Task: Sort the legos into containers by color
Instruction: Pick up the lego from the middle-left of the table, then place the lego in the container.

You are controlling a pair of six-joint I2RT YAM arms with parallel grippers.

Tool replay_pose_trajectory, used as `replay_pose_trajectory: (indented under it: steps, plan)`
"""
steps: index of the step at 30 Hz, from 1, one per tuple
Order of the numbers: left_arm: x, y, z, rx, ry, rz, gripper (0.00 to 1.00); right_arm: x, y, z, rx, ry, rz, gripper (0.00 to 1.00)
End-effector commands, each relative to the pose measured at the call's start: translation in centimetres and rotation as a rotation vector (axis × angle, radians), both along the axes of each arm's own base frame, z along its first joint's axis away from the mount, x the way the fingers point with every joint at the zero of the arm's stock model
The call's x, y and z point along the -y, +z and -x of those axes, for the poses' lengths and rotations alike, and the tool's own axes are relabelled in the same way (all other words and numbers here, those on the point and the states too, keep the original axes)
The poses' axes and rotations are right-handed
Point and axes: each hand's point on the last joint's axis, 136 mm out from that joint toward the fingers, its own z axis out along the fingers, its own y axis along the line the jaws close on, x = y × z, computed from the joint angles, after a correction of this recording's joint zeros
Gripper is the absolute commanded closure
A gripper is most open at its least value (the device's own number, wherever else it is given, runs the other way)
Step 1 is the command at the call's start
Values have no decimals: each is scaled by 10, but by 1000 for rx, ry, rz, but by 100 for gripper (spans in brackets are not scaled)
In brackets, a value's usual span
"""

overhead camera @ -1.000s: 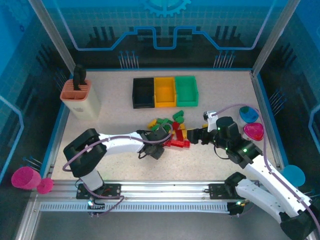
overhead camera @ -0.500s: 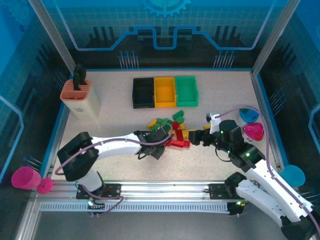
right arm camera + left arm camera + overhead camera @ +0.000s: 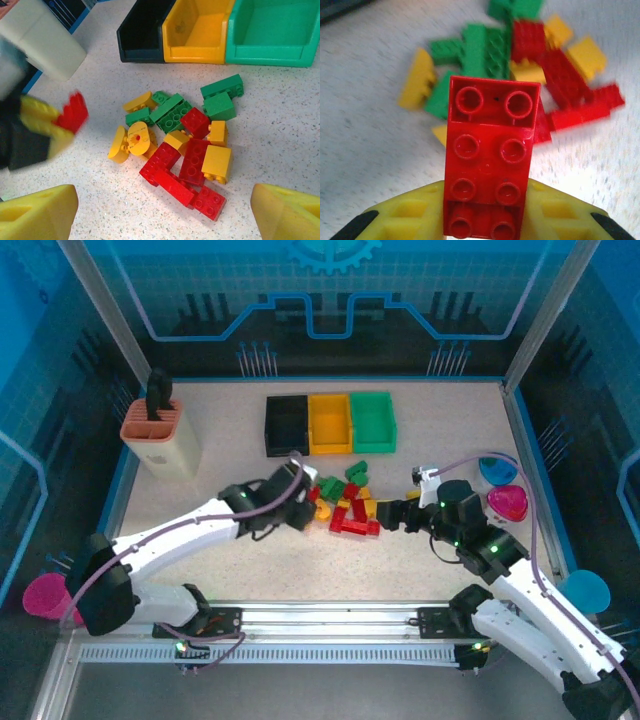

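Your left end effector (image 3: 482,222) clamps a red lego (image 3: 487,150); carry it level to the far black container (image 3: 287,425), likely its home, and release low. Your right end effector (image 3: 392,512) hangs wide open, empty.

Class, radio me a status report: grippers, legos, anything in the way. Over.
Left gripper shut on red lego, beside pile. Right gripper open, at pile's right. Bins look empty. No obstacle seen toward bins.

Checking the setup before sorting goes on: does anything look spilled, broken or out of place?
Nothing stands out. The legos lie in one jumbled pile, a few tipped on edge, none visibly broken. The three bins sit straight in a row. The left gripper holds a red brick.
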Motion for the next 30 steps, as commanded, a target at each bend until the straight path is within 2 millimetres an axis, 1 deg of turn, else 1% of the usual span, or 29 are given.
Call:
replay_pose_trajectory:
  steps: [1, 3, 5, 7, 10, 12, 13, 15, 18, 20, 21, 24, 30]
  plan:
    - [-10, 45, -31, 43, 90, 139, 71, -4, -7, -2, -29, 9, -13, 10]
    - [-19, 58, -56, 59, 150, 181, 71, -8, -13, -2, -55, 23, -18, 10]
    - [-27, 62, -81, 53, 201, 207, 72, -14, -16, -1, -70, 42, -36, 10]
    - [-34, 61, -106, 44, 246, 213, 72, -18, -20, 0, -86, 55, -53, 11]
    - [-41, 52, -144, 14, 307, 218, 73, -23, -25, 2, -99, 71, -64, 11]
    - [-46, 40, -170, -6, 341, 180, 73, -25, -28, 5, -107, 86, -69, 12]
    - [-47, 36, -180, -10, 352, 163, 73, -26, -29, 6, -109, 91, -72, 12]
    - [-50, 21, -200, -41, 375, 141, 74, -27, -32, 8, -117, 98, -76, 12]
    - [-54, 3, -221, -84, 400, 117, 74, -27, -35, 11, -125, 102, -79, 12]
    - [-58, -11, -230, -115, 414, 96, 73, -27, -39, 13, -135, 104, -79, 12]
    - [-59, -15, -234, -120, 418, 88, 73, -27, -40, 13, -137, 105, -80, 12]
    - [-63, -29, -241, -145, 433, 69, 72, -27, -43, 14, -144, 105, -82, 12]
    - [-66, -45, -246, -185, 438, 42, 67, -29, -42, 14, -145, 111, -85, 12]
